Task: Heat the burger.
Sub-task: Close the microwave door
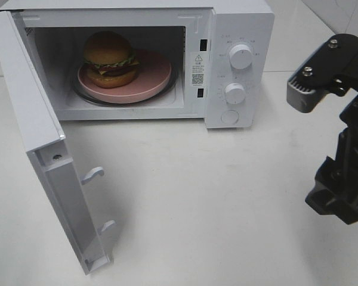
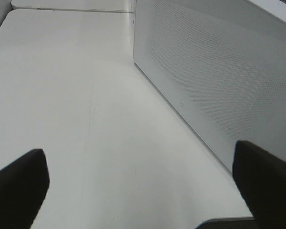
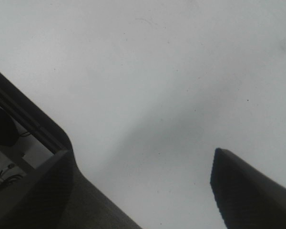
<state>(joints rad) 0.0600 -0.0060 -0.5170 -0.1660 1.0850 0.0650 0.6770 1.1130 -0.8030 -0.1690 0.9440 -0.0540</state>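
- Writing: a small sticker [image 1: 197, 68] sits on the microwave's [image 1: 238, 18] front frame, just right of the cavity. It has a warning triangle above a few lines of print and a QR-type square. The print is too small to read.
- Control panel, right side: upper knob [image 1: 241, 56] and lower knob [image 1: 234, 93], each ringed with fine scale marks and figures, none legible. A round button [image 1: 230, 117] sits below them. No brand name can be made out.
- Burger [image 1: 110, 58]: inside the cavity, on the left part of a pink plate [image 1: 152, 77]. The plate rests on the glass turntable [image 1: 86, 98].
- Door [image 1: 30, 119]: hinged on the left and swung wide open toward the near side. Two white latch hooks [image 1: 92, 174] stick out from its inner edge. It stands on the near left, and the cavity mouth is unobstructed from the front.
- Bench [image 1: 197, 196]: plain white and bare in front of the microwave.
- Right arm [image 1: 340, 173]: dark, at the far right edge, well apart from the microwave and level with the control panel.
- Right hand [image 3: 148, 191]: fingers spread, holding nothing, with bare bench between them. A dark bench edge runs past one finger.
- Left hand [image 2: 142, 183]: fingers wide apart and empty, over bare bench, near a white dotted panel [image 2: 219, 81] of the microwave. I cannot tell which face this is.
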